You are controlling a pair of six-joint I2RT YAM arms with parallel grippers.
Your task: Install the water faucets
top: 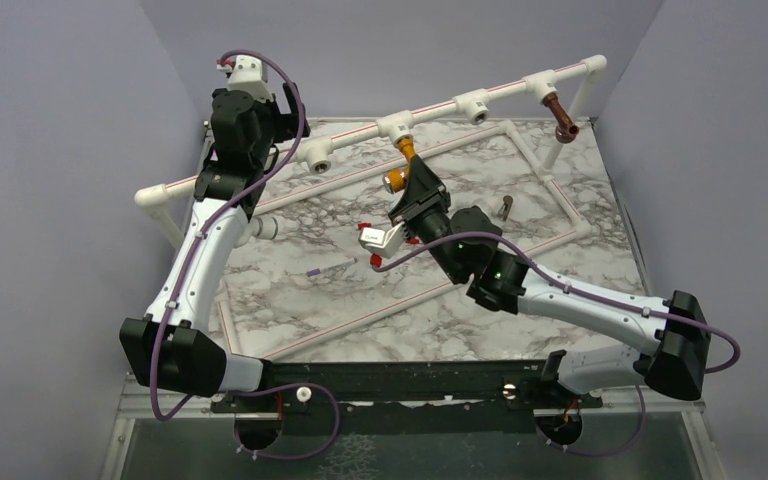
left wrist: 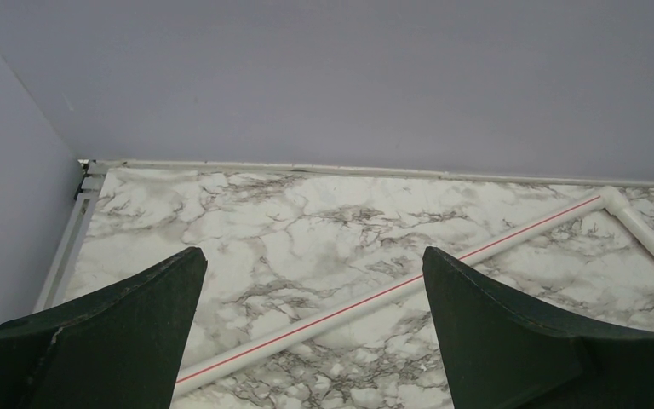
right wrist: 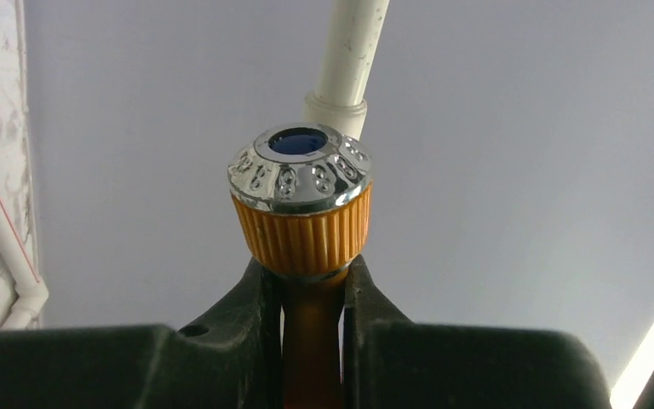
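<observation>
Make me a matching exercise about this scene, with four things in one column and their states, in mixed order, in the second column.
1 orange-yellow faucet
2 dark brown faucet
3 left gripper
4 right gripper

A open, holding nothing
B hanging from the rightmost tee
C gripped by its neck
D shut on a faucet

Pairs: 1-C, 2-B, 3-A, 4-D

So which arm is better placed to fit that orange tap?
Right. The right pincer is shut on the orange tap, held up at the white tee; the left pincer hangs open above the marble table, holding nothing.
</observation>
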